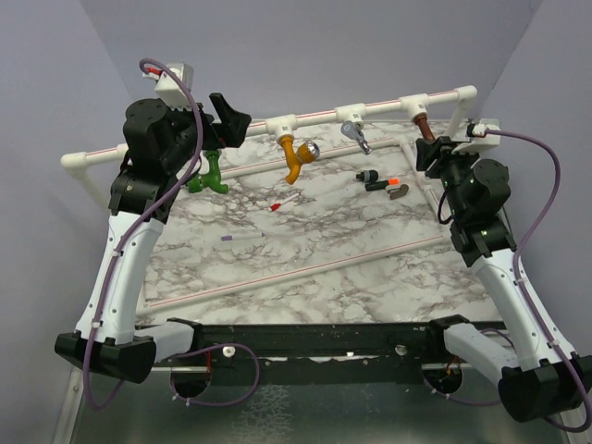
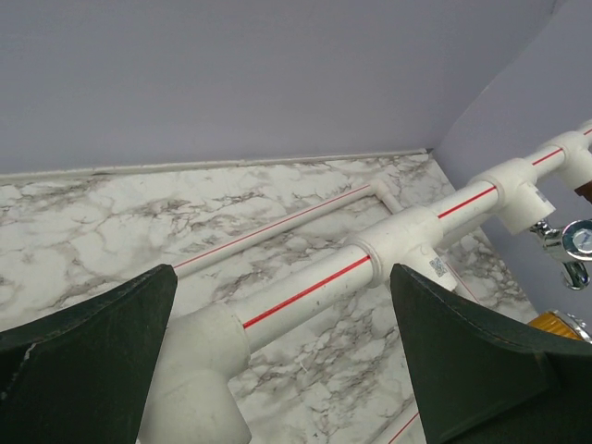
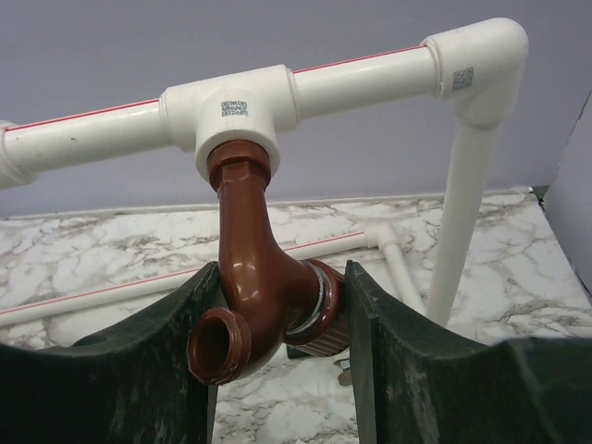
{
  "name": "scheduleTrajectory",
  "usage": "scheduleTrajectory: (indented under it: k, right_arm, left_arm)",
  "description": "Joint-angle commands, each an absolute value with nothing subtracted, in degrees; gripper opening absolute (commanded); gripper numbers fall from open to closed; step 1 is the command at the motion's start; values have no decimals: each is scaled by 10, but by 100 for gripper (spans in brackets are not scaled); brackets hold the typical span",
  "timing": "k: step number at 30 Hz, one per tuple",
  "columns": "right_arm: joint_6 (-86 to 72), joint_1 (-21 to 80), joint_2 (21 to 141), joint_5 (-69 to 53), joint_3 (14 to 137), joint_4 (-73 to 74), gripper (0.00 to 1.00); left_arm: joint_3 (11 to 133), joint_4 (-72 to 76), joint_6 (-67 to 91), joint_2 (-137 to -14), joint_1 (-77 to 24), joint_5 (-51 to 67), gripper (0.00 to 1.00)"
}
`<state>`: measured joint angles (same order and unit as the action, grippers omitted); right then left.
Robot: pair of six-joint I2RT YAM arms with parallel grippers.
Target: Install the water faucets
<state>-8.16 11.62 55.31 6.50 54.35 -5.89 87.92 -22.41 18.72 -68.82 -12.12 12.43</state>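
The dark brown faucet (image 3: 254, 287) hangs from the rightmost tee of the white pipe (image 3: 231, 106), its spout curving toward me. My right gripper (image 3: 282, 277) is shut on it, one finger against its body and the other against its knob; in the top view this gripper (image 1: 430, 148) sits just below that faucet (image 1: 424, 127). The silver-grey faucet (image 1: 356, 136) and the mustard-orange faucet (image 1: 296, 159) hang from the middle tees. The dark green faucet (image 1: 208, 176) shows beside the left arm; I cannot tell whether it is attached. My left gripper (image 2: 282, 273) stands open over the pipe, holding nothing.
Small black-and-orange pieces (image 1: 379, 182), a red-tipped white piece (image 1: 282, 202) and a purple pen (image 1: 239, 237) lie on the marble table. Thin white pipes (image 1: 296, 268) lie across the tabletop. An upright pipe leg (image 3: 458, 213) stands right of the brown faucet.
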Motion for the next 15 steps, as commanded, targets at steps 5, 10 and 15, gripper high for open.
scheduleTrajectory:
  k: [5,10,15]
  right_arm:
    - [-125,122,546,-3,577,-1,46]
    - [-121,122,546,-15,611,46,62]
    - [-120,121,541,-10,651,95,78]
  left_arm:
    - [874,-196,186,-696,-122,110,99]
    - [884,-193,187,-703,-122,117,99]
    - [895,-193,197,-710,-122,137,99]
